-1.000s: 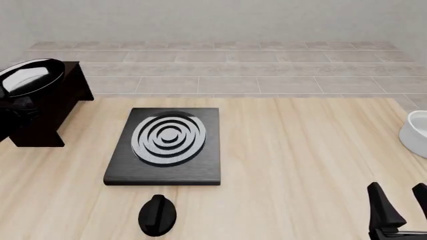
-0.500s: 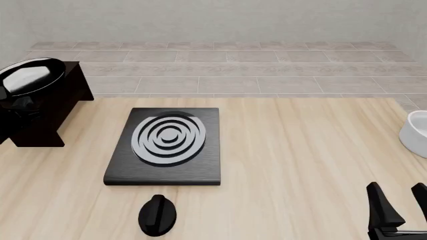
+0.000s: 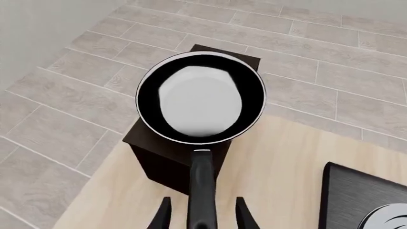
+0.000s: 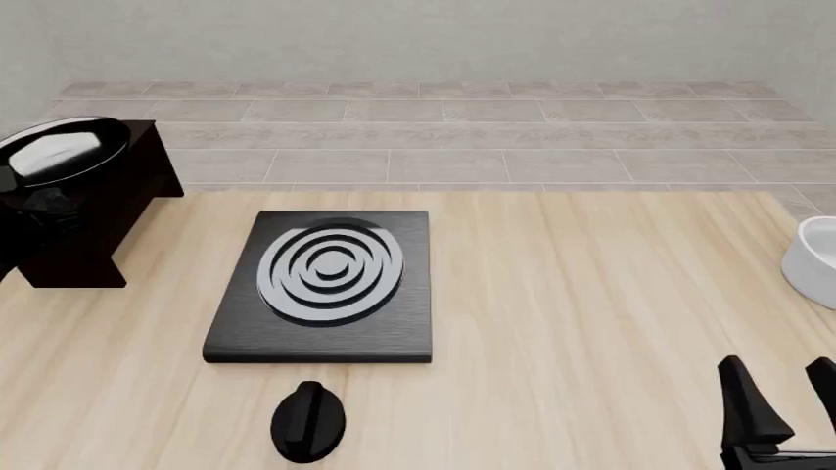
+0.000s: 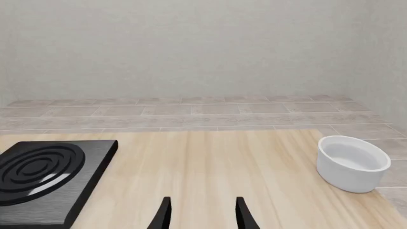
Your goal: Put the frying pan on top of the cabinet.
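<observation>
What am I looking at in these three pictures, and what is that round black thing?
These are simulator renders of two robot arms at a wooden table. The wide picture comes from a fixed camera behind the arms; the other two come from cameras on each arm's wrist, looking along its gripper.

The round black thing is a frying pan over a dark cabinet at the table's far left. The left gripper has its fingers either side of the pan's handle; whether it is clamped, I cannot tell. The right gripper is open and empty.

Also on the table: a stove plate, a black knob and a white bowl.
</observation>
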Controlling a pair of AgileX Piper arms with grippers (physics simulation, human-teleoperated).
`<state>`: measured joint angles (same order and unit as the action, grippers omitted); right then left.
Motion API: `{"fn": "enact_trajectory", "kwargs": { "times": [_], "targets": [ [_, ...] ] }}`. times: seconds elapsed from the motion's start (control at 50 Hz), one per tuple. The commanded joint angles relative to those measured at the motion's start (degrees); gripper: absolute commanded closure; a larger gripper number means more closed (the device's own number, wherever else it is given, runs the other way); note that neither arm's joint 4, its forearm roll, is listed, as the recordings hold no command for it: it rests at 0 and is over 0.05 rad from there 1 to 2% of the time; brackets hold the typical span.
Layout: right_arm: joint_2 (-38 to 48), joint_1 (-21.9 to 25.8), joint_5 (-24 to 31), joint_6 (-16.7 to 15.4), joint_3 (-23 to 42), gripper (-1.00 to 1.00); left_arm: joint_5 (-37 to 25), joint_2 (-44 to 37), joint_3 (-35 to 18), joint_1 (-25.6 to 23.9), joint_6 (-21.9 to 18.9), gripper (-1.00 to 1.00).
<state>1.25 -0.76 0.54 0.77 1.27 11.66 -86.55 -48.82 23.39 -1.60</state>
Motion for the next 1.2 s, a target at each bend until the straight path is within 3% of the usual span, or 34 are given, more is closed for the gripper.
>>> {"fn": "enact_trajectory", "kwargs": {
  "times": [0.02, 0.74, 1.06, 1.2],
  "targets": [
    [-0.2, 0.0, 0.2, -0.1, 0.1, -1.00, 0.2, 0.6, 0.6, -0.1, -1.1, -1.00],
    [-1.1, 0.1, -0.4, -0.2, -1.1, -1.00, -4.3, 12.1, 6.6, 0.2, -1.4, -1.00],
    [-1.2, 0.0, -0.6, 0.2, -1.1, -1.00, -8.0, 18.9, 9.3, -0.7, -2.4, -1.00],
    [-1.2, -0.1, -0.6, 0.3, -0.9, -1.00, -11.9, 22.7, 9.6, -1.1, -1.0, -1.00]
  ]
}}
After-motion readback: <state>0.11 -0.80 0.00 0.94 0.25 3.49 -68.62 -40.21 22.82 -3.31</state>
